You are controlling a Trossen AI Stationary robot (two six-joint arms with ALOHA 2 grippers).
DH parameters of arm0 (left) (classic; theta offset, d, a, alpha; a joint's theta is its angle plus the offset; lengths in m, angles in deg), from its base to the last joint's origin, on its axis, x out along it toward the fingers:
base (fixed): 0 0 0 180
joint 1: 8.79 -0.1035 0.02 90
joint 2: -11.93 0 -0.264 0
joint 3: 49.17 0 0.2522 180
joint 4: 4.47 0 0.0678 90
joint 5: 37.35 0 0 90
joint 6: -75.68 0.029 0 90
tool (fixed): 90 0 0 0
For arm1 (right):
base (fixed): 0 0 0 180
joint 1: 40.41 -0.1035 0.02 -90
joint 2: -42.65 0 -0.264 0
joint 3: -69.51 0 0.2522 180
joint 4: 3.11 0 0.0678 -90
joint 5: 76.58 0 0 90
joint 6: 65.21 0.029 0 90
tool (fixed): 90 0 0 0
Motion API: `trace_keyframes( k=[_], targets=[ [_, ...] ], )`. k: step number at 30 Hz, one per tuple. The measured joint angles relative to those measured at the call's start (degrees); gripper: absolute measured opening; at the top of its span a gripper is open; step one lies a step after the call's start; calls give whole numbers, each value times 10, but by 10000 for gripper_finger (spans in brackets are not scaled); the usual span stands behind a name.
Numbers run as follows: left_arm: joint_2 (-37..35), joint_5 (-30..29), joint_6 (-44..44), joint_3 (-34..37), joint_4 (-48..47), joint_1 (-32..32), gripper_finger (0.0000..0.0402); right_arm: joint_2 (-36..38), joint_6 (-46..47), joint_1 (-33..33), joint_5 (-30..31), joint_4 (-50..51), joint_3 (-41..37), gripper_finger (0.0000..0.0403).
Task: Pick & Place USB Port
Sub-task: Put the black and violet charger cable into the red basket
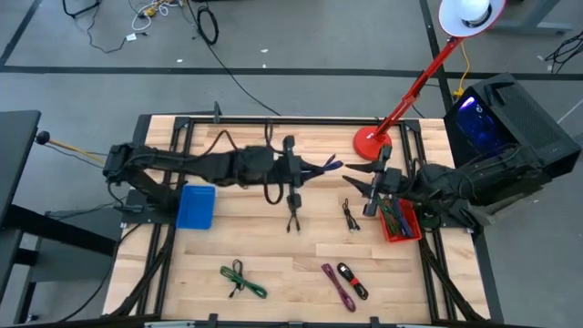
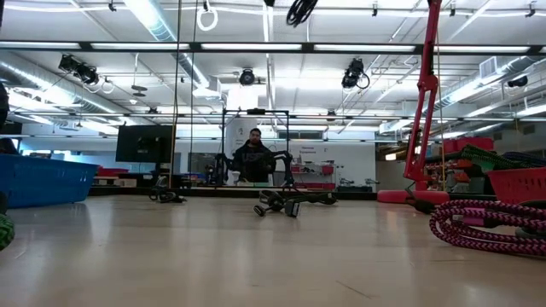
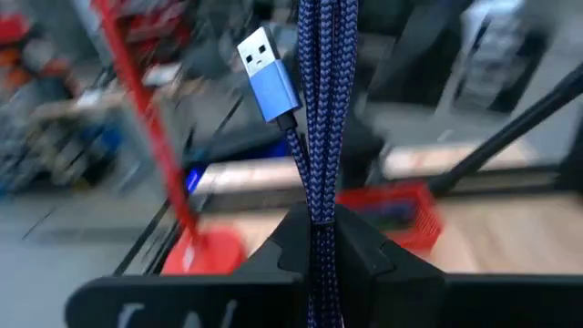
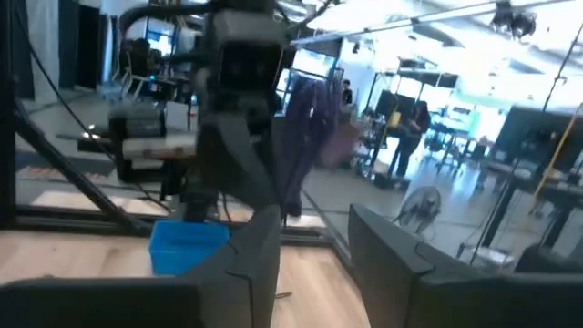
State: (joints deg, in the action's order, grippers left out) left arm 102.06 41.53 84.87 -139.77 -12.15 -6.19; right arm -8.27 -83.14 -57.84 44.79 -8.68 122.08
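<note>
Blue bin [image 1: 196, 207] sitting at table's left. Left gripper [image 1: 321, 169] hovering mid-table, fingers pinching purple-blue USB cable [image 3: 321, 109], lifted clear of wood. Right gripper [image 1: 357, 175] facing it nearby, fingers spread, holding nothing. Red bin [image 1: 401, 225] waiting at right. Pick looking done; placing remaining, judging by airborne cable.

Wooden desk [image 1: 273, 260] is carrying: blue bin [image 1: 195, 207] sitting at left, red bin [image 1: 399, 224] at right edge, red lamp base [image 1: 370, 142] at back right. Green cable [image 1: 242, 280], purple cable [image 1: 334, 285] w/ black device [image 1: 352, 280] lying near front; black cable [image 1: 351, 217] lying ctr-right.
</note>
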Motion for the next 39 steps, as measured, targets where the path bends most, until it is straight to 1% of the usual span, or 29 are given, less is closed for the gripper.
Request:
trace_keyframes(
  k=[2,5,7,9,13,17,21,23,25,27,28,29,31,34,37,39],
  targets=[
    [0,49,8,0,29,-9,26,-6,-11,9,-21,-27,0,131],
    [0,89,20,0,58,-16,26,-15,-11,29,-69,-45,0,131],
    [0,93,31,0,68,-17,26,-23,-11,45,-106,-57,0,131],
    [0,95,35,0,69,-20,26,-39,-10,59,-136,-90,0,131],
    [7,95,35,0,71,-21,26,-68,-8,86,-162,-129,0,131],
    [14,95,39,0,76,-25,26,-91,0,102,-215,-173,0,131],
    [18,96,39,0,77,-28,26,-98,-2,105,-205,-198,0,129],
    [19,95,40,0,77,-28,26,-98,-6,106,-198,-202,0,119],
    [19,94,39,0,76,-28,26,-98,-6,106,-194,-202,0,87],
    [19,93,36,0,75,-29,26,-98,-12,107,-189,-200,0,33],
    [19,92,35,0,75,-29,26,-98,-14,108,-190,-198,0,20],
    [19,91,35,0,75,-29,26,-98,-14,109,-189,-198,0,17],
    [19,90,35,0,73,-30,43,-98,-9,109,-183,-195,0,11],
    [18,79,46,0,56,-30,91,-83,-9,108,-155,-164,0,8],
    [3,49,47,0,17,-30,133,-48,3,109,-102,-91,7,8],
    [-13,33,50,0,-11,-29,155,-16,20,104,-85,-50,7,8]
  ],
)
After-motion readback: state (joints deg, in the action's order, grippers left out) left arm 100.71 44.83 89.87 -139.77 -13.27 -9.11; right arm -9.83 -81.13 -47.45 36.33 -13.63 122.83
